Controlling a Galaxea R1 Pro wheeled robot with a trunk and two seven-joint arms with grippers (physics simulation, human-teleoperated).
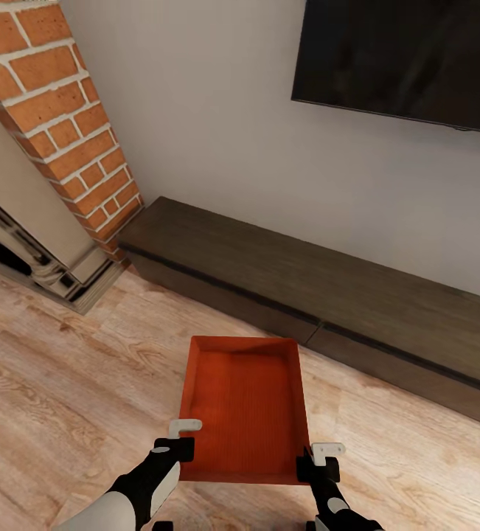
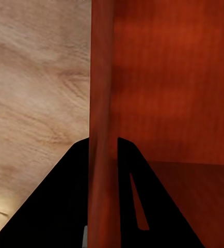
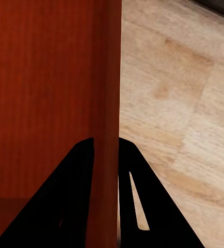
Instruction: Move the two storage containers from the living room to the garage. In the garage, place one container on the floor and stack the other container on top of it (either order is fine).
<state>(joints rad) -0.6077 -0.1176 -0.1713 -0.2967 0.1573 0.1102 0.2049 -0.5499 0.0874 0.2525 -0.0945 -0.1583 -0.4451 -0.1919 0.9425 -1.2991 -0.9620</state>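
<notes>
While I hold here, the storage container sits over the wood plank floor just in front of the bench — left gripper and right gripper each pinching a side wall.

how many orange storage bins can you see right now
1. The storage container sits over the wood floor before the bench, its side walls pinched by the left gripper and right gripper. A second may be out of frame.

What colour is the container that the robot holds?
The storage container is orange-red with fine ribbing, seen best in the head view.
</notes>
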